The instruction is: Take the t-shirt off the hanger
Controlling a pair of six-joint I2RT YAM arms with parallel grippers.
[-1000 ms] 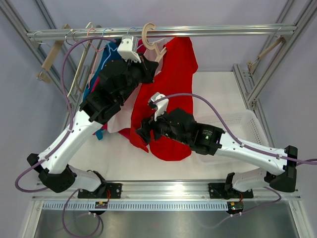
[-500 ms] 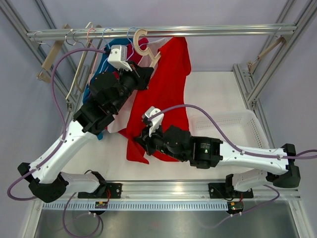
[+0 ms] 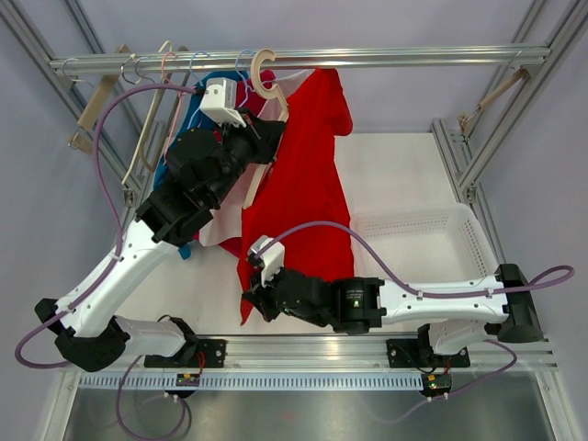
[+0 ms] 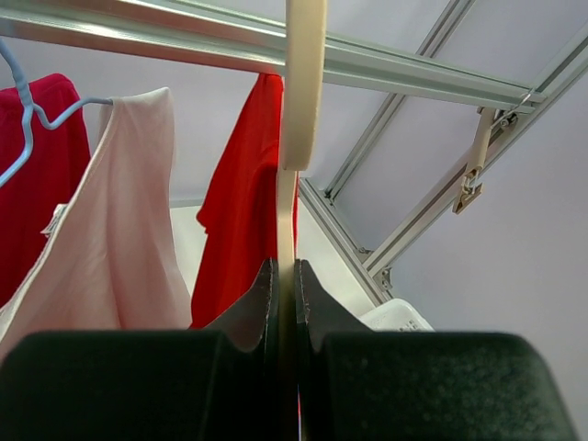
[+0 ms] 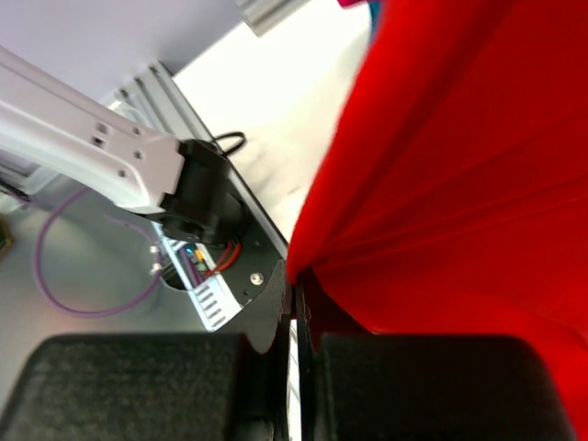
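At ten o'clock in the overhead view: bare wooden hangers [image 3: 92,106] and a blue garment [image 3: 209,90] on the silver aluminium rail [image 3: 413,57], parked aside and not part of the job. Beside them, a pale pink shirt [image 4: 119,239] on a thin blue wire hanger.

At eleven o'clock, clamps the flat neck of the cream wooden hanger [image 4: 303,83] with the left gripper [image 4: 286,280], fingers pressed shut on both faces. Probably held so to stop the hanger swinging or sliding along the rail while the cloth is drawn off.

From twelve o'clock down the middle: the red fabric t-shirt [image 3: 308,175], top end up at the hanger by the rail, body stretched in a long diagonal toward six o'clock. Not yet free, judging by that taut line.

At six o'clock, pinches the shirt's lower edge with the right gripper [image 5: 292,292], fingers closed on a fold of red cloth, low and close to the arm bases. Likely placed there to pull the garment down and toward the near edge, away from the steadied hanger.

At four o'clock: a white perforated plastic basket [image 3: 413,213] on the table, apart from the shirt, perhaps its destination.
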